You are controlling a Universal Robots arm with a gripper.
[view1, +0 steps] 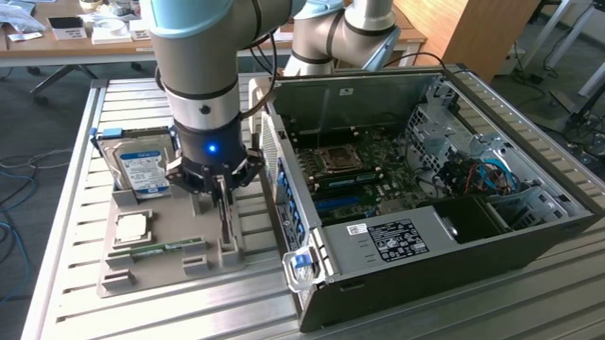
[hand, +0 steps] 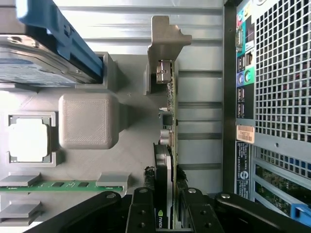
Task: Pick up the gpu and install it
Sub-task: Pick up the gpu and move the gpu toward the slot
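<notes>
Grey tray (hand: 87, 121) holds the gpu (hand: 164, 165) on edge, directly under the pincer (hand: 166, 200), whose fingers (hand: 141, 213) clamp both its faces; hard drive (hand: 34, 63) stands beside the pincer

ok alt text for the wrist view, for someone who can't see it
The gripper is closed on the gpu, which stands on edge in a grey holder tray. The tray also carries a hard drive, a processor and a RAM stick, and the rear panel of a PC case runs alongside.
</notes>
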